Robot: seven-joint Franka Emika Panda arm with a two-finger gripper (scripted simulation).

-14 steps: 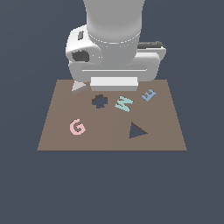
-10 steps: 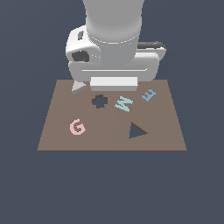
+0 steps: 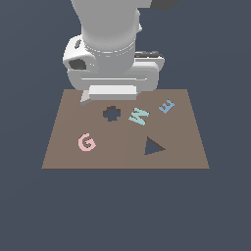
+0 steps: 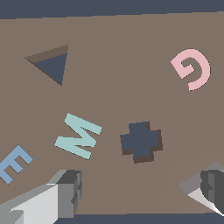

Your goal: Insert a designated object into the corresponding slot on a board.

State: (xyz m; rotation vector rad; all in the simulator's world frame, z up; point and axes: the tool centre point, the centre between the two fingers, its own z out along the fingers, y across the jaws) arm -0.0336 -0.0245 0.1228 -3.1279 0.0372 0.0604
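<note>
Board (image 3: 63, 147): a brown rectangle lying flat on a dark ground; it carries every piece.
Triangle (image 3: 86, 99): pale grey-white, flat on the board at its far edge, toward the corner on the exterior view's left; only a tip shows under the arm. In the wrist view one finger (image 4: 213, 183) stands over part of it.
Slot (image 3: 153, 146): dark triangular cut-out near the board's near edge, toward the exterior view's right; well apart from the triangle.
Cross hole (image 3: 112, 113): dark, mid-board, between the triangle and the M.
G (image 3: 87, 142): pink, near the near-left corner.
M (image 3: 139, 116): teal, just beside the cross hole.
E (image 3: 166, 106): blue, toward the far-right corner.
End effector (image 4: 142, 188): low over the far edge, fingers spread wide apart, gripping nothing.
</note>
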